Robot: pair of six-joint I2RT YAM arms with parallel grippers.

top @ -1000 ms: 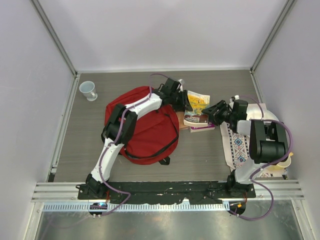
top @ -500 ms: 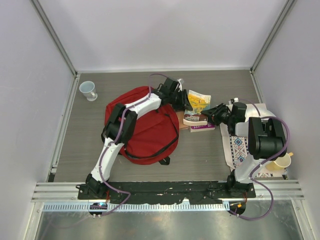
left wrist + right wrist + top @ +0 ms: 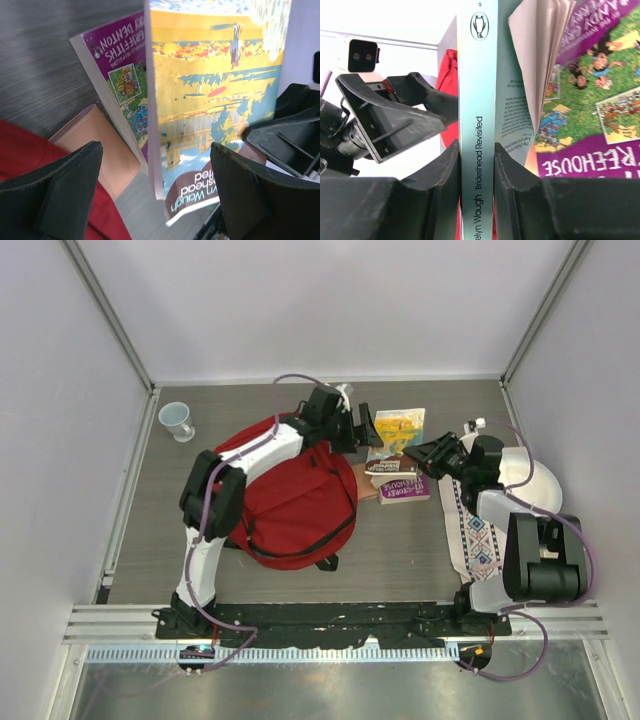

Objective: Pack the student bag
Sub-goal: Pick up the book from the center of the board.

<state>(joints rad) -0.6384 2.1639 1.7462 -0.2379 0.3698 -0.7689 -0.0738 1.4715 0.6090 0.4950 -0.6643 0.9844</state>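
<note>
Red fabric fills the left-centre of my overhead view: the student bag (image 3: 290,505), a big red backpack with black straps, lies flat on the grey wood-grain tabletop (image 3: 400,550), its right edge facing the books.

Just beside that edge a flat tan, leather-looking item (image 3: 100,145) lies against the red cloth. I cannot tell whether it is a wallet or a notebook. A purple paperback with cartoon pictures (image 3: 405,488) lies on the table next to it, partly over it.

Above the purple book stands a paperback with a yellow-and-blue cover and a pale green spine (image 3: 478,100), held up on edge and tilted. My right gripper (image 3: 476,165) is pinching this paperback, one finger pressed on each side of the spine. My left gripper (image 3: 366,430) reaches over the bag's top right corner and has its fingers spread wide, one on either side of the same paperback. The left finger stands clear of the cover. The right one is very near it, and I cannot tell whether they touch.

Farther out, a white cup (image 3: 178,421) stands well apart from the bag at the table's far left. A white cloth with an embroidered band (image 3: 478,535) lies on the right, under the right arm.
</note>
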